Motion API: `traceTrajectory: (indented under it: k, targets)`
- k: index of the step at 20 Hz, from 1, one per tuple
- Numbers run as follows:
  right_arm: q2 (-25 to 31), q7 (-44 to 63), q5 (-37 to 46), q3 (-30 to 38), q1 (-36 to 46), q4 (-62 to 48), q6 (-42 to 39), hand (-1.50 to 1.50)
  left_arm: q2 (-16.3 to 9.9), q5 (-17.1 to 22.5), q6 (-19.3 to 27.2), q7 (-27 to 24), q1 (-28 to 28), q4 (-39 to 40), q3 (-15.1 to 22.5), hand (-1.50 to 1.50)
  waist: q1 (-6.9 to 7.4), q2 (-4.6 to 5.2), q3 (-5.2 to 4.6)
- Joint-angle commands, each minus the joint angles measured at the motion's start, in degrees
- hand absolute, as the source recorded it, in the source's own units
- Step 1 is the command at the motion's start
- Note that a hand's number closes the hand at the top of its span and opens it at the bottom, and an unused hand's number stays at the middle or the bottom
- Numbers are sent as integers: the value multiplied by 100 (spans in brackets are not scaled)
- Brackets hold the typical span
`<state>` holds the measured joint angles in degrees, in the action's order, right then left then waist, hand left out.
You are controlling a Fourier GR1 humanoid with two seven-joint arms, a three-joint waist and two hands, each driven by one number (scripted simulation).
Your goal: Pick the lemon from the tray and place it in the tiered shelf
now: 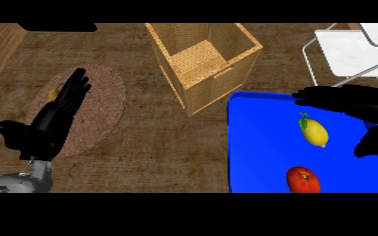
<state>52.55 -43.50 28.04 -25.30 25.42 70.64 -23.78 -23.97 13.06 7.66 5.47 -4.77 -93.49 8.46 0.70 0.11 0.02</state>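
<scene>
Lemon's sitting on the tray, my right hand is spread open over it.

My right hand (343, 102) comes in from the right edge above the blue tray (258, 145), fingers stretched out past the lemon's far side and thumb hanging down on its right, so nothing is gripped. The lemon (315, 132) lies on the tray between fingers and thumb, green leaf end pointing away from me, and I can't tell if anything touches it. A red apple (303, 180) sits nearer me on the same tray. The white shelf (347, 55) is at the top right, beyond the tray. A wicker basket (207, 65) stands just left of the tray's far corner. My left hand (55, 115) rests open, fingers straight, over the round mat (103, 105) on the left.
</scene>
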Motion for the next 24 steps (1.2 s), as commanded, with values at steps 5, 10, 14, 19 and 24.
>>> traceTrajectory:
  k: [5,10,14,19,24]
  targets:
    - [229,-134,633,-290,-23,173,-594,-150,-168,22,-263,185,215,-213,-353,0,-39,-21,-5]
    - [-72,-122,1077,-203,149,-48,-548,-150,-11,-55,-430,129,150,-133,-488,0,-46,-13,-4]
    - [-297,284,1661,-189,132,41,-122,-150,222,-224,-488,-231,223,27,-471,0,-43,-16,-4]
    - [-537,406,2259,-76,164,-270,38,-150,469,-445,-364,230,-44,-7,-364,0,-58,-11,-3]
    - [-855,185,2721,-29,348,-951,43,-150,558,-535,-388,341,-406,239,-553,0,-39,1,-2]
